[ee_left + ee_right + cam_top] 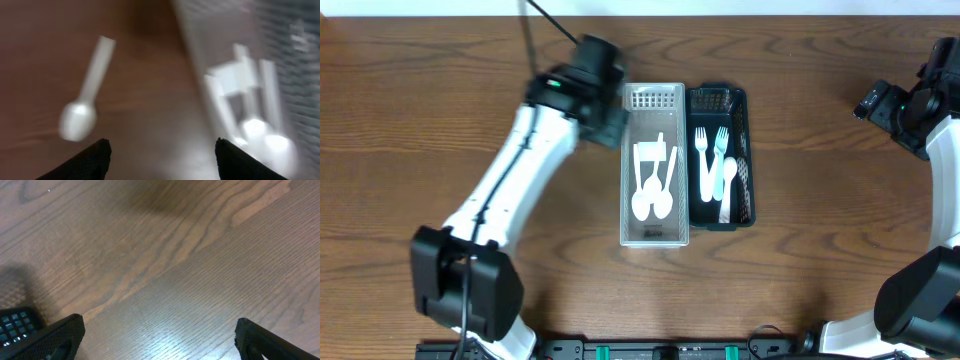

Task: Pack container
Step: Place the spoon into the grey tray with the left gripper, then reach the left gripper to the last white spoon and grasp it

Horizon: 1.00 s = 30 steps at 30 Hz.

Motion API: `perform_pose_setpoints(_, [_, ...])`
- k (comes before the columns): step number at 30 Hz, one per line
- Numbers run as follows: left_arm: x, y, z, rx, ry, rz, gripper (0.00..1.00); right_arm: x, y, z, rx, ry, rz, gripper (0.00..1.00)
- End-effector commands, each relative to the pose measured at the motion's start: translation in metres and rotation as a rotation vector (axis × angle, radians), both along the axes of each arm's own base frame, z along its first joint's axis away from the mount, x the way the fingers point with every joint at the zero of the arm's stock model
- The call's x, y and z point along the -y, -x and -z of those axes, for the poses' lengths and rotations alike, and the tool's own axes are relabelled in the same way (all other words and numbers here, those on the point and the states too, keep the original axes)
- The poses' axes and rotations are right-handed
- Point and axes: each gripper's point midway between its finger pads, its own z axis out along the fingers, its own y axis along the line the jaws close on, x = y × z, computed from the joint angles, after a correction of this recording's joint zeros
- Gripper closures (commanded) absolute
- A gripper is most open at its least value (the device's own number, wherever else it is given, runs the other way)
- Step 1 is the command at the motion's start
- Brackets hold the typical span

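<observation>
A white mesh container (624, 200) holds several white spoons (653, 195). Touching its right side, a black mesh container (748, 150) holds white forks (712, 150) and one spoon. My left gripper (608, 122) is open and empty, just left of the white container's far end. The blurred left wrist view shows the open jaws (162, 150) over bare table. A loose white spoon (82, 112) lies there to their left, and the white container's wall (195, 65) is to their right. My right gripper (873, 102) is open and empty (160, 327) over bare wood at the far right.
The wooden table (820, 280) stretches all round the two containers. The left arm (515, 180) lies diagonally across the left half and hides the loose spoon from overhead. A dark mesh corner (12, 325) shows at the lower left of the right wrist view.
</observation>
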Motion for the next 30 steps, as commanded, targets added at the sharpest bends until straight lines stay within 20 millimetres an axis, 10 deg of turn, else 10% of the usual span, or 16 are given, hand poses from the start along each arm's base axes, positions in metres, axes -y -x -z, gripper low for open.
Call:
perform_pose_setpoints(1, [-0.049,-0.023,0.001,0.04,-0.132,0.075,0.3,0.003,0.001,-0.002,0.008,-0.003,0.023,0.01])
perform_pose_setpoints(11, [-0.12,-0.059,0.083,-0.058,-0.026,-0.014,0.31,0.003,0.001,-0.002,0.008,-0.003,0.023,0.01])
perform_pose_setpoints(30, [-0.116,-0.045,0.132,-0.172,-0.069,0.153,0.31,0.003,0.001,-0.002,0.007,-0.003,0.023,0.01])
